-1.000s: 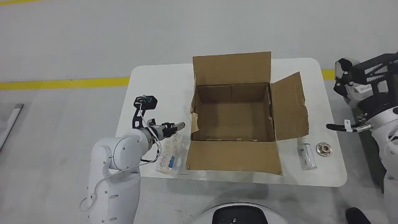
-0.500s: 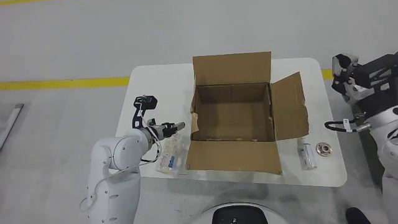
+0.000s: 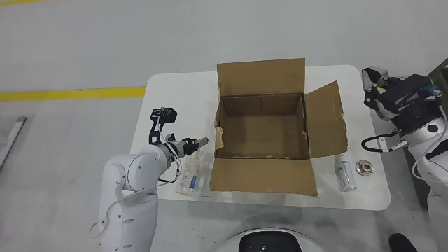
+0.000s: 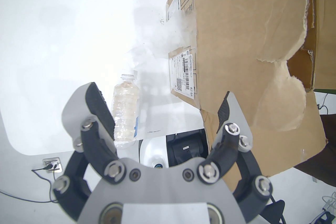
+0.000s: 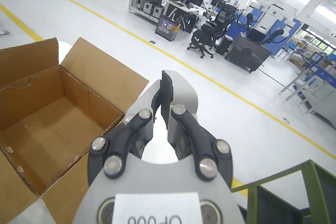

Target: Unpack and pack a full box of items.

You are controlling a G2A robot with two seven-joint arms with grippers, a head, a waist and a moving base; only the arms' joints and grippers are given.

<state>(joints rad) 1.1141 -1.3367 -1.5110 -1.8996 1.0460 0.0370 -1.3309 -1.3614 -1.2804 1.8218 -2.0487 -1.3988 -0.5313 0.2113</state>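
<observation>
Beside the box (image 4: 236, 25), left fingers (image 4: 97, 103) spread — partly hiding the bottle (image 4: 126, 107); right fingers (image 5: 166, 93) clenched.

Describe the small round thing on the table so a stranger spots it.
Start at the open cardboard box on the white table. Past its side flap on the robot's right, two things lie near the table's edge. The round thing is farther from the box: a brownish disc with a dark centre, unlike the clear bottle beside it.
</observation>
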